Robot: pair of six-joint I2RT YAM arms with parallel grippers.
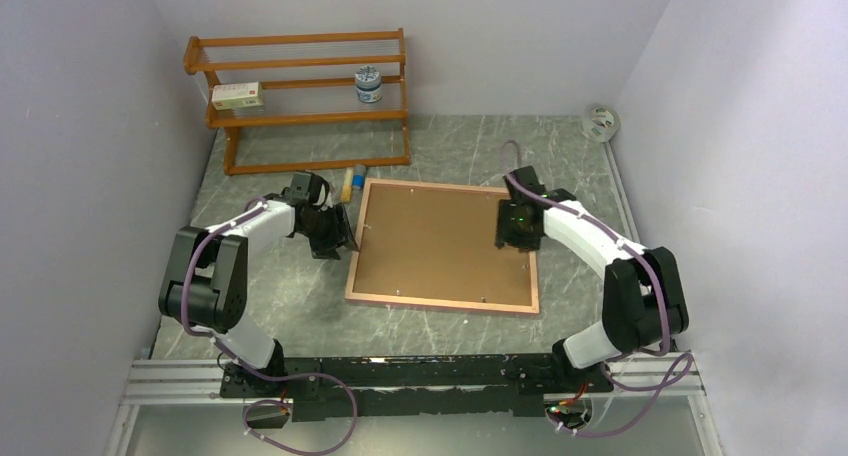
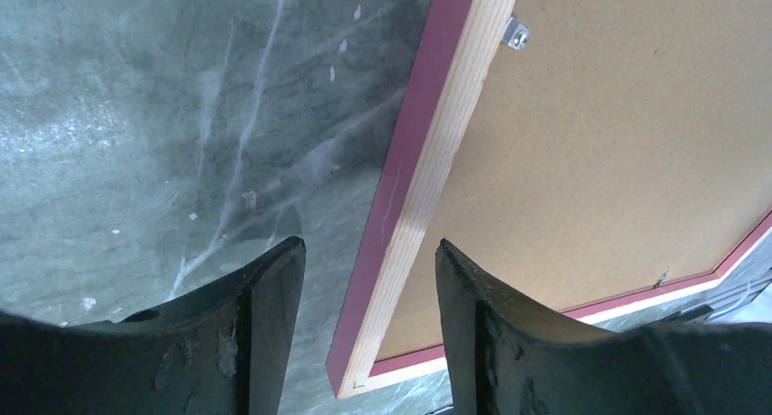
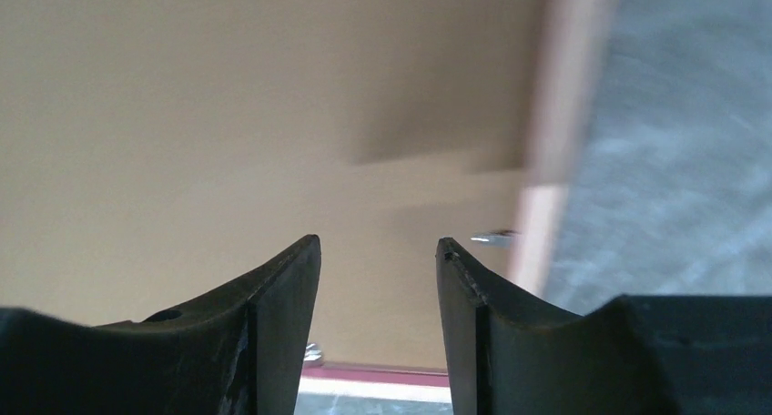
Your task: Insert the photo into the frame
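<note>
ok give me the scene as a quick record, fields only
frame: flat on the table, back side up
backing sheet: sits in the frame
photo: not visible
left tool: open, over the frame's left edge
right tool: open, above the backing near the right edge
shelf rack: far side, holds a box and a jar

The frame [image 1: 443,244] is laid flat, back upward, at the middle of the table [image 1: 430,151]. Behind it to the left a shelf rack [image 1: 300,101] is set, with a box [image 1: 238,96] and a jar [image 1: 369,84] on it (box left, jar right). The left gripper [image 1: 335,238] is held at the frame's left edge, the right gripper [image 1: 517,231] over its right side.
</note>
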